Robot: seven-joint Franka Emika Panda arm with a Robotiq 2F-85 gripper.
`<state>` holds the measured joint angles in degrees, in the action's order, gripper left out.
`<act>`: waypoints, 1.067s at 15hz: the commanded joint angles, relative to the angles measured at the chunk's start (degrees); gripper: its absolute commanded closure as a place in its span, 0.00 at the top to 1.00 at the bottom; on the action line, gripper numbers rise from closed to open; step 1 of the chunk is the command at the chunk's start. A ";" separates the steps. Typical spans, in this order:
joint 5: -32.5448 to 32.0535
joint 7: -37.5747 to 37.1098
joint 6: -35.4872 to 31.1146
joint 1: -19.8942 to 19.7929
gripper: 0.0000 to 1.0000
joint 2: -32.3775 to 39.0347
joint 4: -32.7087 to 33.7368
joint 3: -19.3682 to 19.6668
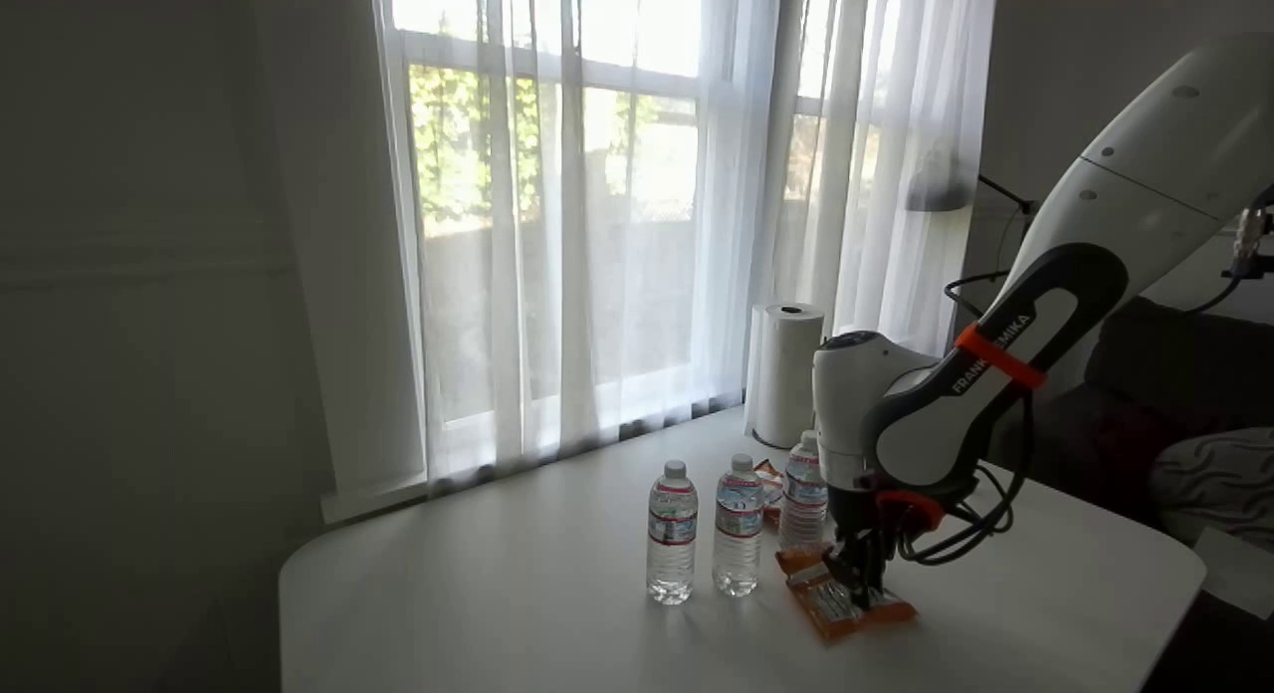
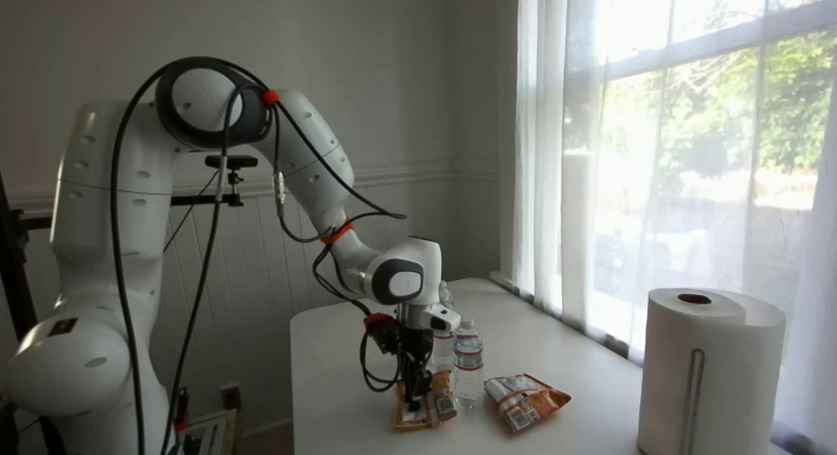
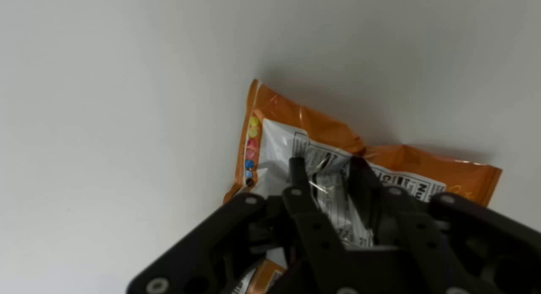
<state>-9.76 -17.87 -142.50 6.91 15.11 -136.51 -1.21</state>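
My gripper point(image 1: 862, 595) points down at the table and is closed in on an orange and white snack bag point(image 1: 818, 598). In the wrist view its fingertips point(image 3: 325, 169) stand a little apart, with the bag's creased white back point(image 3: 274, 148) bunched between them. The bag lies on the table and shows under the fingers in an exterior view point(image 2: 439, 406). A water bottle point(image 2: 469, 370) stands upright close beside the bag. Two more upright bottles point(image 1: 672, 539) point(image 1: 739, 534) stand nearby. A second orange bag point(image 2: 523, 397) lies past the nearest bottle, partly hidden in an exterior view point(image 1: 768, 482).
A paper towel roll point(image 2: 706, 376) stands upright by the window and also shows in an exterior view point(image 1: 788, 374). The white table point(image 1: 478, 593) has rounded corners. Sheer curtains point(image 1: 597, 275) hang along its window side. Cables point(image 1: 980, 534) loop beside the wrist.
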 commanded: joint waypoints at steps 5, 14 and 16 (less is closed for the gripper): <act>-2.12 -0.77 3.12 0.50 0.00 -3.37 -1.51 1.71; -9.12 -2.39 17.68 -2.07 0.00 -9.40 -1.27 4.18; -9.18 -1.97 18.62 -3.63 0.00 -9.97 -1.16 4.84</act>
<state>-17.10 -18.65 -125.88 5.09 7.75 -136.52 3.03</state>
